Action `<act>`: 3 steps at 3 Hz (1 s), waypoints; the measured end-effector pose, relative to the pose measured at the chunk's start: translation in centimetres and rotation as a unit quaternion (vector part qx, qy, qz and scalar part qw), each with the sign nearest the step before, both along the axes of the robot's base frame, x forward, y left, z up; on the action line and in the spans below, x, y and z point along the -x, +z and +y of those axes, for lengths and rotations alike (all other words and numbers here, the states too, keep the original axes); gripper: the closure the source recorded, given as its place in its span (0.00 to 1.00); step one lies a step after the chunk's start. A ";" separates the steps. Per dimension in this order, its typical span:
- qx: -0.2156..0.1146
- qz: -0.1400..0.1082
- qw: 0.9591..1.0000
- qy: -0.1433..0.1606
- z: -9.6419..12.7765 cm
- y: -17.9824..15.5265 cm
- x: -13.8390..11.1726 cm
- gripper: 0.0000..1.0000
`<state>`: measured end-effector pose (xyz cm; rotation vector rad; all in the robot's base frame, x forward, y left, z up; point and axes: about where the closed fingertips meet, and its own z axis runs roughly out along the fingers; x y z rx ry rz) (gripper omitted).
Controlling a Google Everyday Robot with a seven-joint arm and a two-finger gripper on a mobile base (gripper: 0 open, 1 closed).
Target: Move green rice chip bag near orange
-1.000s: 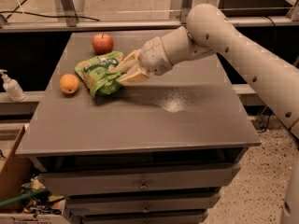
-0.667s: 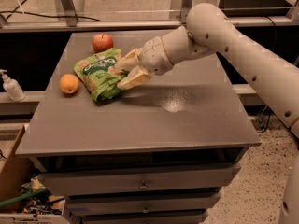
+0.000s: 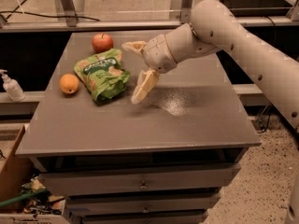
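A crinkly, bright green rice chip bag (image 3: 103,73) of foil, printed with tan chip pictures and a darker green label, lay flat on the left half of the flat grey table (image 3: 196,120). A small, round, matte-skinned orange (image 3: 69,83) sat close to the bag's left edge, with a narrow strip of table showing between them. A round red apple (image 3: 102,43) stood just behind the bag, near the table's far edge. The cream-coloured two-finger tool (image 3: 132,71) hovered just to the right of the bag with its fingers spread wide and nothing between them. One finger pointed left above the bag's far right corner, and the other slanted down toward the tabletop beside the bag's right edge. That lower finger did not touch the foil. The pale, rounded robot arm (image 3: 224,27) reached in from the right. Off the table to the left stood a white plastic pump bottle (image 3: 10,85) on a ledge, and a brown cardboard box (image 3: 11,171) sat on the floor below.
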<state>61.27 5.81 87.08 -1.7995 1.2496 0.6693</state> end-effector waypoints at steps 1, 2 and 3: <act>0.003 -0.003 0.999 -0.036 -2.7 0.6 -0.7 0.00; 0.008 -0.013 0.996 -0.089 -7.1 1.5 -2.0 0.00; 0.008 -0.013 0.996 -0.089 -7.1 1.5 -2.0 0.00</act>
